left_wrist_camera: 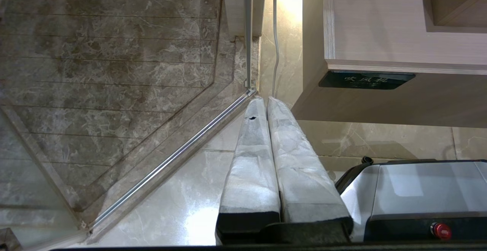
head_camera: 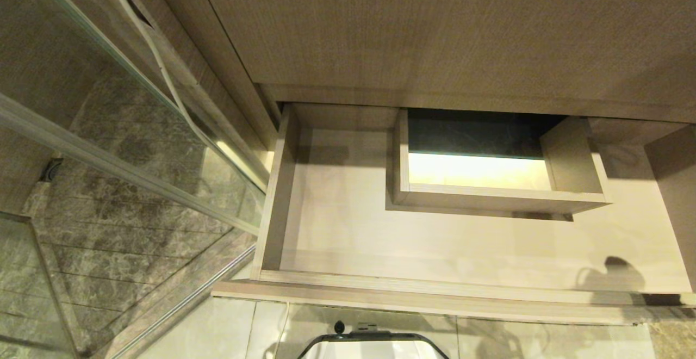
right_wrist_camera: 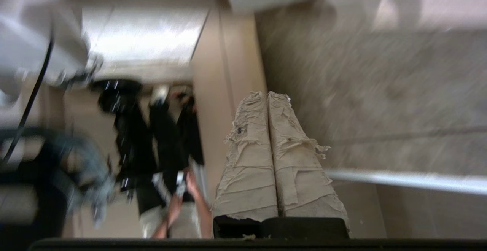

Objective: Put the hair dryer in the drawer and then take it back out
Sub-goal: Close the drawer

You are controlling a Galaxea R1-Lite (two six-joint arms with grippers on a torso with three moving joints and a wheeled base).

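Drawer (head_camera: 337, 228), pulled open across the centre of the head view, holds nothing; label plate (left_wrist_camera: 366, 80) on its front. Hair dryer appears in no view, so stowing seems not begun. Left gripper (left_wrist_camera: 266, 100) and right gripper (right_wrist_camera: 267, 95): fingers closed, empty.

A bathroom, by the look of it: a glass shower partition (head_camera: 125, 147) on a metal floor track (left_wrist_camera: 171, 159) encloses dark veined marble floor (left_wrist_camera: 106, 61), just beside the left gripper (left_wrist_camera: 266, 102). Beyond its tips, a wood-grain vanity drawer (head_camera: 348, 285) stands pulled open over pale glossy tiles (left_wrist_camera: 179, 205).
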